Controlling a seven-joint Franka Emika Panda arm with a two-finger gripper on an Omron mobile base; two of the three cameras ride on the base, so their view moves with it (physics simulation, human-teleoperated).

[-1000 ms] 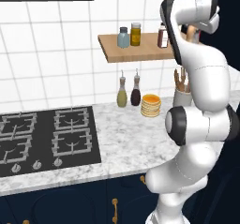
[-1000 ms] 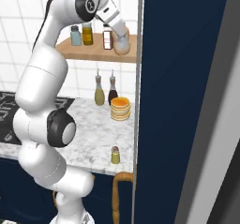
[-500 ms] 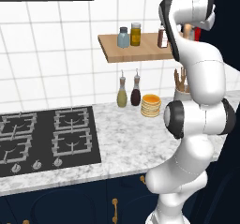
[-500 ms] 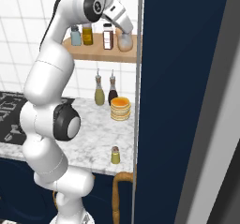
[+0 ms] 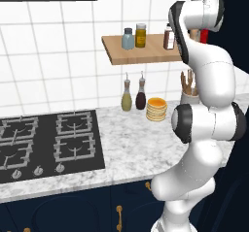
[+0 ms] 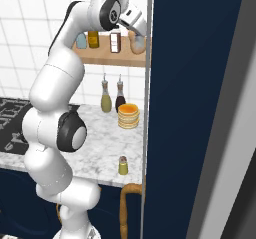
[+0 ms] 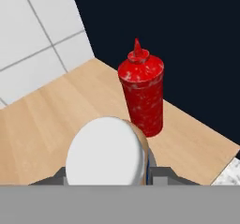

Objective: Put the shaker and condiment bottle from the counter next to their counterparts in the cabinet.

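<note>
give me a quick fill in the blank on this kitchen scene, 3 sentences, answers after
1. In the hand view, the bottle in the end effector has a ____ cap.
2. The squeeze bottle on the shelf is ____.
3. The shaker stands on the ____, near its front edge.

Missing words: white; red; counter

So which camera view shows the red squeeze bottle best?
The hand view: the red squeeze bottle stands whole and close on the wooden shelf, beside the white-capped condiment bottle. In the left base view just a red strip shows behind the arm. In the right base view I cannot make it out.
</note>
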